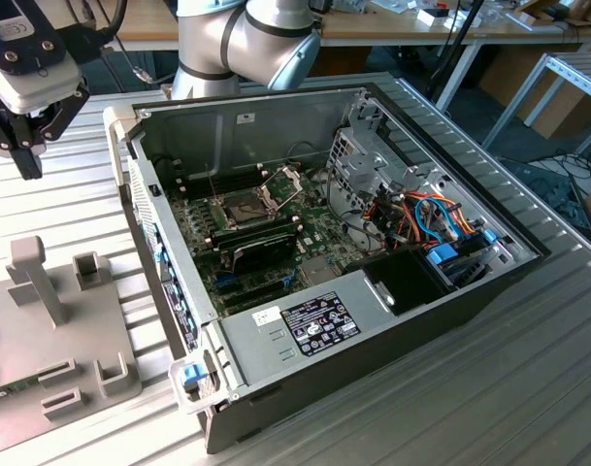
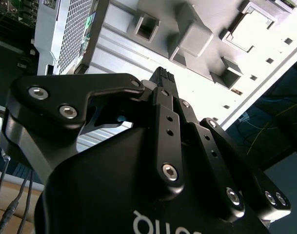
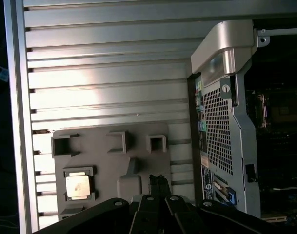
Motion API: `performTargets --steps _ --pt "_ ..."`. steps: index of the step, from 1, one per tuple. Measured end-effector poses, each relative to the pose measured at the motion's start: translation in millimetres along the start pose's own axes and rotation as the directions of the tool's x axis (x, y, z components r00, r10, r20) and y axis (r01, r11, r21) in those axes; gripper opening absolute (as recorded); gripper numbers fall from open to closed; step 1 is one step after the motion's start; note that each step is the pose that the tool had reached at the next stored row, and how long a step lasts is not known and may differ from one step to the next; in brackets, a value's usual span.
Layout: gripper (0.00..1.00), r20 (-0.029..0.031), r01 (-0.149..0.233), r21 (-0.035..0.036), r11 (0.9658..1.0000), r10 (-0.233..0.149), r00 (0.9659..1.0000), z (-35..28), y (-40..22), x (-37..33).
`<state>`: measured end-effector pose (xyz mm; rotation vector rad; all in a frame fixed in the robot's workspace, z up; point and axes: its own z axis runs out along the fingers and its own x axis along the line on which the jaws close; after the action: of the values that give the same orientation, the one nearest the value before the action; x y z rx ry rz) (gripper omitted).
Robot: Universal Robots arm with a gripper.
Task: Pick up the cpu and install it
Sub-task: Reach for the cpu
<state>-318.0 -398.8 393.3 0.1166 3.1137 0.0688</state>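
The gripper (image 1: 28, 167) hangs in the upper left of the exterior view, above the grey plate (image 1: 82, 330) beside the open computer case (image 1: 373, 320), fingers pressed together and empty. In the first wrist view the cpu (image 3: 78, 186) lies flat in its pocket on that plate, aside from the fingertips (image 3: 154, 184), away from the case

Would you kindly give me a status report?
Hand shut, empty, near fixture. Cpu seated in fixture, untouched. Socket open.

The exterior view's edge cuts off the gripper (image 1: 28, 163) and grey tray (image 1: 77, 330).
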Motion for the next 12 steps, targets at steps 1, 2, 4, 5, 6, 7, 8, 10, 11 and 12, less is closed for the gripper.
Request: performTargets --steps 1,2,4,5,6,7,8,10,11,12 --pt "0.11 0.0 0.0 0.0 1.0 0.0 1.0 0.0 0.0 0.3" --pt "0.11 0.0 0.0 0.0 1.0 0.0 1.0 0.0 0.0 0.4" --pt "0.11 0.0 0.0 0.0 1.0 0.0 1.0 0.0 0.0 0.7" --pt "0.11 -0.0001 0.0 0.0001 1.0 0.0 1.0 -0.1 -0.1 1.0" --pt "0.11 0.0 0.0 0.0001 1.0 0.0 1.0 -0.1 -0.1 1.2" --pt "0.11 0.0 0.0 0.0 1.0 0.0 1.0 -0.1 -0.1 1.5" --pt "0.11 0.0 0.0 0.0 1.0 0.0 1.0 0.0 -0.1 1.8" --pt "0.11 0.0 0.0 0.0 1.0 0.0 1.0 -0.1 -0.2 2.6" --pt "0.11 0.0 0.0 0.0 1.0 0.0 1.0 -0.1 -0.2 2.9" --pt "0.11 0.0 0.0 0.0001 1.0 0.0 1.0 -0.1 -0.2 3.3"
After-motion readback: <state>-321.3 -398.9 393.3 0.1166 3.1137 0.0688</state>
